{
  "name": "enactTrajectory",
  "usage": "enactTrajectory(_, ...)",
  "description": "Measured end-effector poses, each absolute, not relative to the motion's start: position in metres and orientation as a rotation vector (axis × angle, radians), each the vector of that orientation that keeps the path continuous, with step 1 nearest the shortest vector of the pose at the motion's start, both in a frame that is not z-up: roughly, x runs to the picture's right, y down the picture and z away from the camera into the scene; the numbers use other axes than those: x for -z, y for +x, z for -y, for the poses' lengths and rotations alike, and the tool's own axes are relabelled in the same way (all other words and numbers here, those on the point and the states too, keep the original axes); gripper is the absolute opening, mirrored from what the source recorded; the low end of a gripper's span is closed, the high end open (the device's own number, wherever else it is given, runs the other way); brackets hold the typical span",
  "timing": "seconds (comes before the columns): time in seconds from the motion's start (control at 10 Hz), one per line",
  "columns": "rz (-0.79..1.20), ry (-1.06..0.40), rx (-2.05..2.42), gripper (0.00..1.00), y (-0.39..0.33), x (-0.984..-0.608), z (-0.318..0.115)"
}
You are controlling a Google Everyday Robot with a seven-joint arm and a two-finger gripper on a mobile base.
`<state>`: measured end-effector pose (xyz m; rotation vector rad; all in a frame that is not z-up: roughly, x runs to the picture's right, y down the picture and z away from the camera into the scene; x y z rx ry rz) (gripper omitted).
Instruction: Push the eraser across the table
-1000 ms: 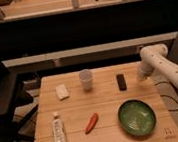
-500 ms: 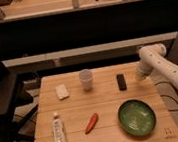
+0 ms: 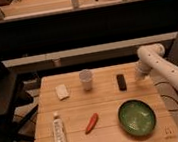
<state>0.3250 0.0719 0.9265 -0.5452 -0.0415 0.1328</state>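
Observation:
The eraser [image 3: 121,81] is a small black oblong block lying on the light wooden table [image 3: 108,103], right of centre toward the far edge. My white arm comes in from the right. Its end with the gripper [image 3: 139,74] sits low at the table's right edge, just right of the eraser and a short gap away from it.
A white cup [image 3: 86,79] stands left of the eraser. A small white squarish piece [image 3: 62,91] lies further left. A tube [image 3: 59,132], a red chili [image 3: 91,122] and a green bowl [image 3: 137,117] sit along the near side. A dark chair [image 3: 1,104] stands left of the table.

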Motion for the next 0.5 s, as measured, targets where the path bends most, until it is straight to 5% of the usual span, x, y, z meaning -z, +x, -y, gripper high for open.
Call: enactTrajectory(0.5,0.043,-0.551,-0.130,0.00,0.3218,-0.9321,-0.0719)
